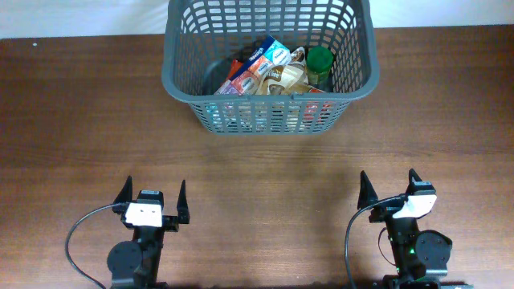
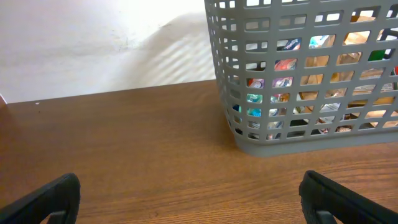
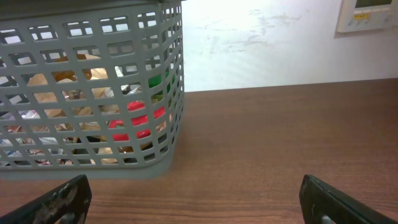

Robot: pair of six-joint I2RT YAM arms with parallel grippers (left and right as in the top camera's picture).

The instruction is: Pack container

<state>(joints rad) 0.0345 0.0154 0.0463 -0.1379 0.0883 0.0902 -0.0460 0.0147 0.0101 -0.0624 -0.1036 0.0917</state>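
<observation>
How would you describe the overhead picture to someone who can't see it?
A grey slotted basket holding snack packets and something with a green cap stands at the far side of a brown wooden table. Nearer, the robot's left fingers and right fingers stand open and empty, well apart from the basket.

No text can be read. Print on the blue-and-white foil packet (image 1: 269, 58) in the dark grey slotted plastic basket (image 1: 265, 98), top centre, is too small. The beige wall panel (image 3: 370, 14), upper right in the right wrist view, is likewise illegible.

One container (image 1: 265, 99), one green lid (image 1: 320, 56), left pincer (image 1: 155, 183), right pincer (image 1: 388, 173).
</observation>
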